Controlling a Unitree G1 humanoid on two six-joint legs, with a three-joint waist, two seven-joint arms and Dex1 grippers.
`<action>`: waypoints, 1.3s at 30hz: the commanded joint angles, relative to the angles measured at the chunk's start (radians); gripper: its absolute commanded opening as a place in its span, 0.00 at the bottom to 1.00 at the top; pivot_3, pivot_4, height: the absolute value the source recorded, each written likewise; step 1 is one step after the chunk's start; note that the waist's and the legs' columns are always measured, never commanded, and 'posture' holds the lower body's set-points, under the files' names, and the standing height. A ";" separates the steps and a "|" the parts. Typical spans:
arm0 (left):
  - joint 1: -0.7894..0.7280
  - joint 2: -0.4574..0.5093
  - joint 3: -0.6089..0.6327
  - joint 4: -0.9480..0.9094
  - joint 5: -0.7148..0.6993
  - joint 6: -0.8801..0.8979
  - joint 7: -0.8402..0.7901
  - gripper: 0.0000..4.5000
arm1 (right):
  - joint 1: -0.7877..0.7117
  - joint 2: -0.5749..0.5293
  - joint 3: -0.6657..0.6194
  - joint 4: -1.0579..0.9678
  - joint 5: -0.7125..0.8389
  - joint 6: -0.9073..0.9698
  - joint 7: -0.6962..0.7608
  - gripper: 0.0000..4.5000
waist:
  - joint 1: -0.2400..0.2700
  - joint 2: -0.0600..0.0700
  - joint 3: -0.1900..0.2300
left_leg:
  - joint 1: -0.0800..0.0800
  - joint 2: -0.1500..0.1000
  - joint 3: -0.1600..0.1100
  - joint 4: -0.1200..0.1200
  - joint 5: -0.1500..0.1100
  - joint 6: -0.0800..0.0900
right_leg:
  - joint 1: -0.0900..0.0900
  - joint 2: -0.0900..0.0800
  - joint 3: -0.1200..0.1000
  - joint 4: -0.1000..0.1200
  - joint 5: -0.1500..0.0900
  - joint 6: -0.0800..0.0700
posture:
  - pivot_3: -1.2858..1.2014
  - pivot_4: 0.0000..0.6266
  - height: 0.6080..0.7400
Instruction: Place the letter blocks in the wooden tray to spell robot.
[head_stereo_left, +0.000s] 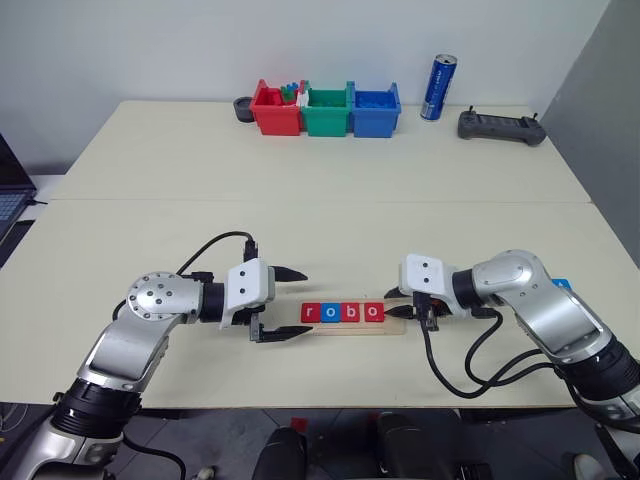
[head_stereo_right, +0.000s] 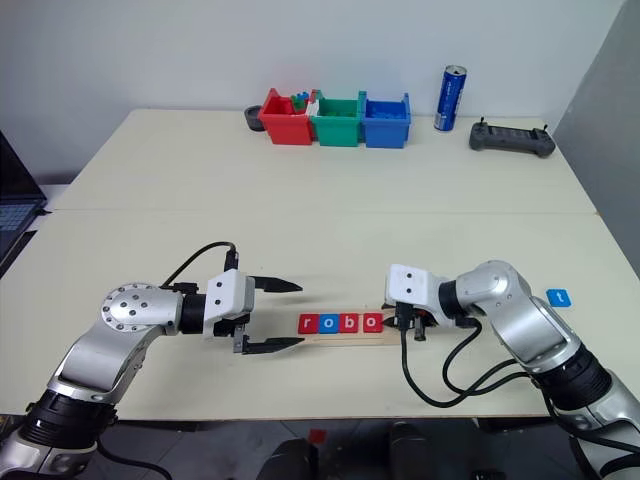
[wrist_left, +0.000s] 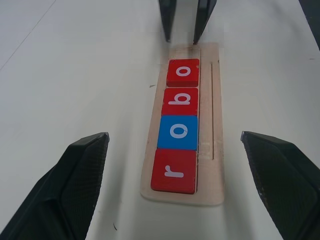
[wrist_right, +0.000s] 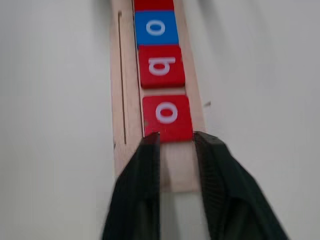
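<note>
The wooden tray (wrist_left: 215, 150) lies near the table's front edge between my two grippers. In it stand letter blocks in a row: a red r (head_stereo_left: 310, 313), a blue o (head_stereo_left: 330, 313), a red b (head_stereo_left: 351, 313) and a red o (head_stereo_left: 373, 312). A blue t block (head_stereo_right: 558, 297) lies flat on the table, beyond my right forearm. My left gripper (head_stereo_left: 300, 303) hangs wide open at the tray's left end, with nothing in it. My right gripper (wrist_right: 177, 137) sits over the tray's bare right end, fingers drawn close with a narrow gap, just short of the last o (wrist_right: 166, 117).
Red (head_stereo_left: 276, 108), green (head_stereo_left: 327, 110) and blue (head_stereo_left: 375, 110) bins stand in a row at the table's far edge, with a small dark round thing (head_stereo_left: 243, 108) beside them. A blue can (head_stereo_left: 438, 88) and a dark controller (head_stereo_left: 500, 127) are at the far right. A laptop (head_stereo_left: 8, 200) shows at the left.
</note>
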 joint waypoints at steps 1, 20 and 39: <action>-0.003 0.006 0.019 0.002 0.001 -0.027 0.000 1.00 | -0.005 -0.015 0.021 -0.008 -0.045 -0.057 0.003 0.01 | -0.002 0.000 0.000 | 0.000 0.000 0.000 0.000 0.000 0.000 | 0.000 0.000 0.000 0.000 0.000 0.000 | 0.52 0.24 1.00; 0.024 0.000 0.019 -0.004 0.001 -0.048 0.014 1.00 | -0.029 0.064 0.091 0.021 -0.113 -0.082 0.022 0.01 | -0.001 0.000 0.000 | 0.000 0.000 0.000 0.000 0.000 0.000 | 0.000 0.000 0.000 0.000 0.000 0.000 | 0.52 0.24 1.00; 0.011 -0.009 0.004 -0.033 -0.006 -0.021 0.027 1.00 | 0.043 0.033 -0.176 -0.101 -0.043 0.046 -0.064 0.35 | 0.002 0.000 0.000 | 0.000 0.000 0.000 0.000 0.000 0.000 | 0.000 0.000 0.000 0.000 0.000 0.000 | 0.52 0.24 1.00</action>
